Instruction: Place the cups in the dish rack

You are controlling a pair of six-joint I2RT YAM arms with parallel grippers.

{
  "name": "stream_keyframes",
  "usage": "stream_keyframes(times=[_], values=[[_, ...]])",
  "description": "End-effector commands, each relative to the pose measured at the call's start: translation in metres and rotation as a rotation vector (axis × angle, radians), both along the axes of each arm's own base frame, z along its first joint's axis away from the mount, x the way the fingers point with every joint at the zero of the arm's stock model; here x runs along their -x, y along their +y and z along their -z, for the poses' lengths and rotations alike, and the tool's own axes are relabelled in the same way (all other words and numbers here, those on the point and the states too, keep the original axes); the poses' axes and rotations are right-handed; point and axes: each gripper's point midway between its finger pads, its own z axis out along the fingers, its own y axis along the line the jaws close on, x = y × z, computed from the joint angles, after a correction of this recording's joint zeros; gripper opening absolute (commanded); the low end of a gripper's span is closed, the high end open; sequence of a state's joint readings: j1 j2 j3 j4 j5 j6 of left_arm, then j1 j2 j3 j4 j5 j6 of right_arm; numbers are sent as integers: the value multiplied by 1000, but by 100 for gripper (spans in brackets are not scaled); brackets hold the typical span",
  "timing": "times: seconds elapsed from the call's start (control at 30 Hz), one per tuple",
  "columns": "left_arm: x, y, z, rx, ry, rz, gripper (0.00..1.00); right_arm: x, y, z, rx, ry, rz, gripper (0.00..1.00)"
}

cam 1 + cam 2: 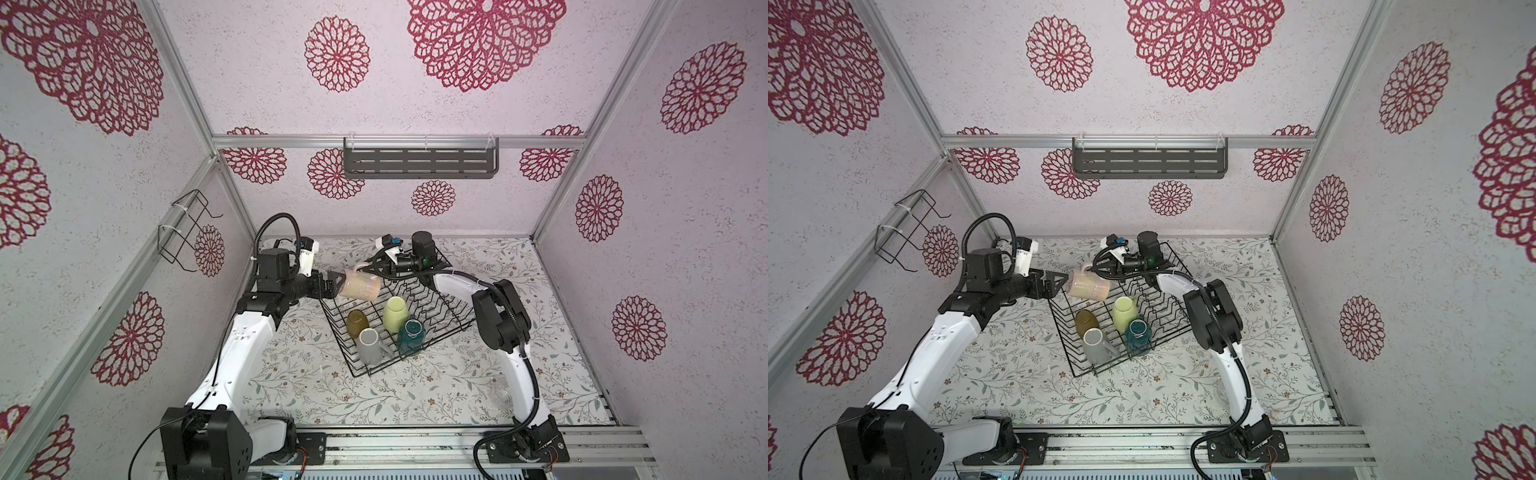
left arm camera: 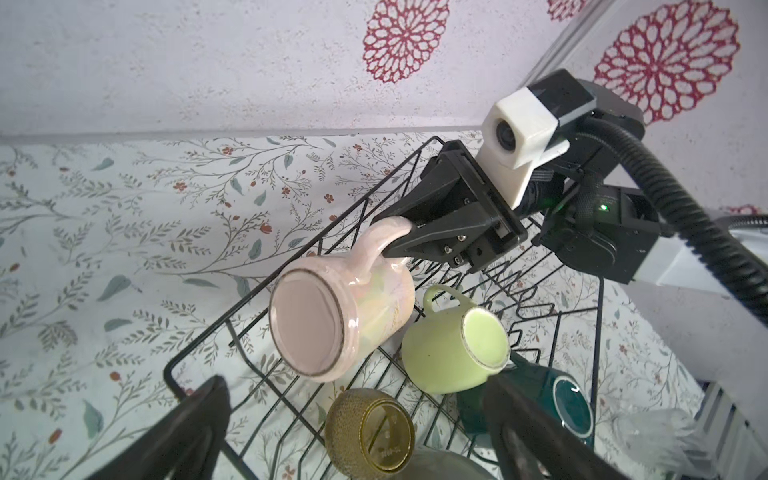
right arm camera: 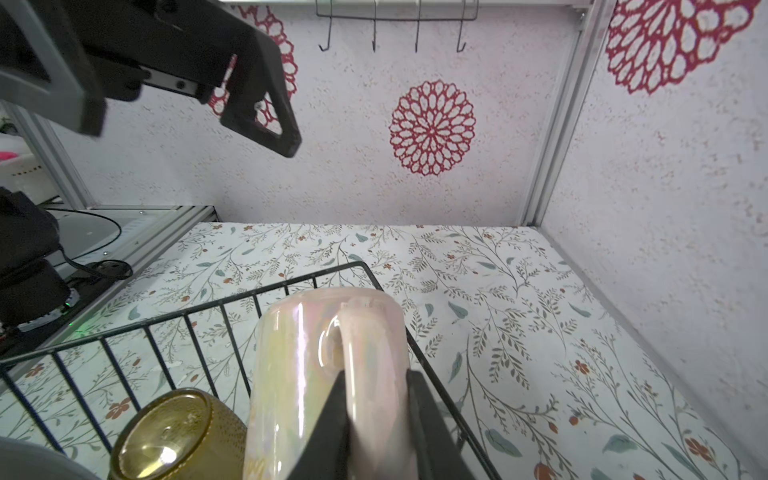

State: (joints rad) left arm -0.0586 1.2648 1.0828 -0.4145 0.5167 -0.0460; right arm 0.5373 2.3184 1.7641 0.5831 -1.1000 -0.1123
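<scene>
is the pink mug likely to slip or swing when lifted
Likely rigid and breakable: the pink mug looks like glazed ceramic. Its glossy sheen suggests a slippery surface. Pinched only at the handle by the right gripper, it may pivot.

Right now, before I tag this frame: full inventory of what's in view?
Dish rack: one, black wire, centre of the table.
Pink mug: one, pink, tilted over the rack's far-left corner.
Yellow-green mug: one, pale yellow-green, in the rack.
Teal mug: one, dark teal, in the rack.
Grey mug: one, light grey, in the rack.
Amber tumbler: one, amber, in the rack, base up.
Clear glass: one, clear, on the table, near-right side.
Wall shelf: one, grey, back wall.
Wire holder: one, black, left wall.
Left gripper: one, black, open, beside the pink mug's base.
Right gripper: one, black, shut on the pink mug's handle.
</scene>
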Motion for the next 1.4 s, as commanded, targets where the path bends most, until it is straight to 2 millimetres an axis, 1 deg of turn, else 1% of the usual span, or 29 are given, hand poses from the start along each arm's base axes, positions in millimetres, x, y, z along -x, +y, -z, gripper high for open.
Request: stream_keyframes(times=[0.0,0.07,0.13,0.3,0.37,0.47,0.6,0.73,0.83,1.03,1.27,1.37], values=[[22,-17,-11,-142,-177,270,97,37,-18,-119,-200,-252,-98,0],[26,-17,-12,-191,-244,302,97,41,-22,-123,-206,-258,-108,0],[21,-12,-13,-250,-281,298,97,44,-23,-124,-206,-261,-119,0],[8,-1,-4,-403,-326,314,97,52,-27,-125,-212,-262,-144,0],[5,-1,2,-432,-325,342,97,55,-28,-127,-216,-262,-151,0],[7,-9,14,-424,-302,448,97,58,-28,-127,-214,-261,-157,0],[3,-17,22,-376,-268,512,97,62,-28,-126,-210,-257,-171,0],[-3,-21,26,-353,-253,532,97,66,-27,-127,-208,-255,-179,0],[-3,-27,26,-318,-245,559,97,67,-27,-129,-209,-255,-181,0],[-8,-35,33,-303,-215,595,99,70,-20,-132,-213,-261,-200,0],[-23,-33,38,-307,-187,571,100,74,-18,-137,-217,-272,-212,0],[-24,-33,41,-308,-186,577,100,75,-18,-139,-218,-275,-213,0]])
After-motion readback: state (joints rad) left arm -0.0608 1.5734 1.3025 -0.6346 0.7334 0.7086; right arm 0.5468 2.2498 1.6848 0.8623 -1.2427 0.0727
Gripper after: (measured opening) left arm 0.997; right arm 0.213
